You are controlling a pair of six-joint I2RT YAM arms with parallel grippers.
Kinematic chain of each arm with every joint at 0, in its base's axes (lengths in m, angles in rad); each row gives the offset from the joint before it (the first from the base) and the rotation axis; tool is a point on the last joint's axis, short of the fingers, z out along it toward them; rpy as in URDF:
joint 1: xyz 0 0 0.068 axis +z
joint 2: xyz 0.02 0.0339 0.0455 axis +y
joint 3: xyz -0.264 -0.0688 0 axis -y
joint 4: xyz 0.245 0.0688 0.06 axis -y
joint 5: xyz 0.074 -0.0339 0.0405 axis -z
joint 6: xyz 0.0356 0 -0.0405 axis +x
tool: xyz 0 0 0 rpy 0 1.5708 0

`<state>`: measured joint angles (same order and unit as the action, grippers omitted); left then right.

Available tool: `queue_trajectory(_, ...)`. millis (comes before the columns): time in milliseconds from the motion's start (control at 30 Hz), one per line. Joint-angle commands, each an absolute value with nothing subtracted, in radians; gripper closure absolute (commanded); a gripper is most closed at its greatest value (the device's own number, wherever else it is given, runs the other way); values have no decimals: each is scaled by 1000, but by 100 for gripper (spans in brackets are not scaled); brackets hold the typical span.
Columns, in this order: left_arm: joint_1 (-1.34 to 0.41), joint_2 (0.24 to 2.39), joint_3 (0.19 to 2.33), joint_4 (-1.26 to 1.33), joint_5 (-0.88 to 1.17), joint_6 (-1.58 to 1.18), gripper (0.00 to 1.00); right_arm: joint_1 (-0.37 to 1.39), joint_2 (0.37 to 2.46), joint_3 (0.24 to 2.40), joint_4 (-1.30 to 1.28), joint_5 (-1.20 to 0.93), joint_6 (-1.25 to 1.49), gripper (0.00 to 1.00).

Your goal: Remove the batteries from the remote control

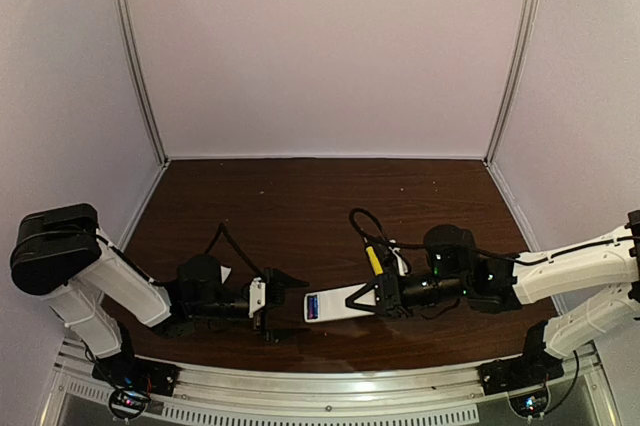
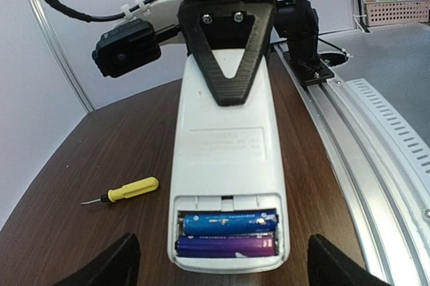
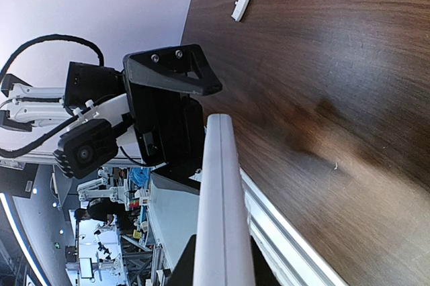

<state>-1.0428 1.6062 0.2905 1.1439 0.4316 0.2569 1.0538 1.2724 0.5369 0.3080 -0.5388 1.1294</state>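
The white remote control [image 1: 345,301] is held level above the table, with my right gripper [image 1: 385,296] shut on its right half. Its back faces up and the compartment at its left end is uncovered. Two batteries lie side by side in it, a blue one [image 2: 228,222] and a purple one [image 2: 227,246]. My left gripper [image 1: 283,298] is open just off that end, and its fingertips [image 2: 114,262] stand on either side of the remote control [image 2: 225,145] without touching. In the right wrist view the remote control [image 3: 218,212] shows edge-on between my right gripper's [image 3: 220,269] jaws.
A yellow-handled screwdriver [image 2: 124,191] lies on the table beside the remote, also seen in the top view [image 1: 373,259]. A small white cover piece [image 3: 240,5] lies farther off on the brown tabletop [image 1: 300,206]. A metal rail [image 1: 330,386] runs along the near edge.
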Motion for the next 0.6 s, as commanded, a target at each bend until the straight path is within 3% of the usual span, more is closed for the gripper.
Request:
queue_trajectory(0, -1050, 1623, 307, 1229, 458, 269, 14, 1070, 1281, 572, 349, -515, 1124, 100)
queue_trajectory(267, -1051, 1624, 302, 1246, 466, 270, 21, 1087, 1304, 583, 378, -516, 1135, 100)
queue_trajectory(567, -1051, 1624, 294, 1259, 474, 273, 22, 1104, 1309, 602, 381, -506, 1136, 100)
